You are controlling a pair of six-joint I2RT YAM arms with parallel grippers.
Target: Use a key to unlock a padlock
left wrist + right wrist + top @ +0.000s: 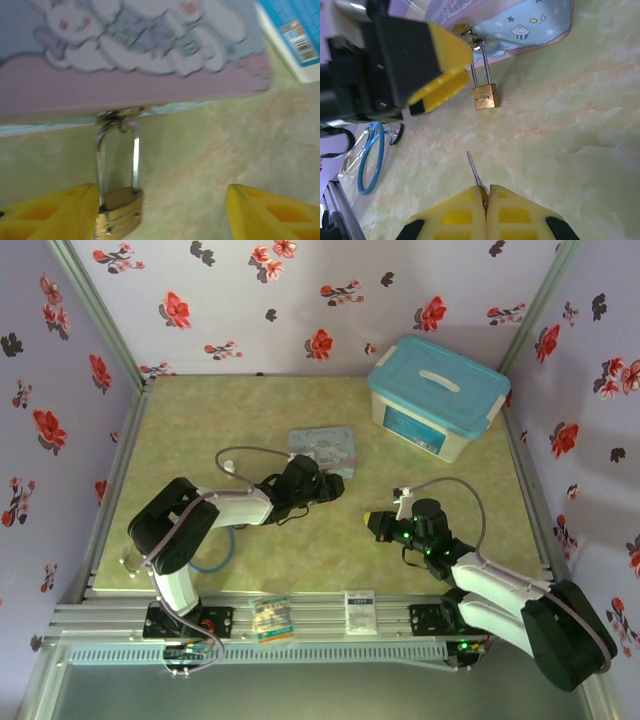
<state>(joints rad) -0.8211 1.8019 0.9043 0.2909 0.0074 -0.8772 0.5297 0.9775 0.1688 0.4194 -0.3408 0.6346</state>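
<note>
Near right: right end effector [485,200] squeezed tight on the key [474,170], thin tip poking toward the padlock [485,96], likely for the keyhole. Farther left: padlock flat on the worktop [570,125], hooked to the tin [520,25]; left end effector [162,215] wide apart around it, maybe to steady it. Tin shut, inside hidden. Far right: big box [437,395], lid on.

The walls [300,300] are light purple with red and black flowers [320,343]. The worktop [200,420] is pale green with soft swirls. Grey metal bars [320,625] run along its near edge.
</note>
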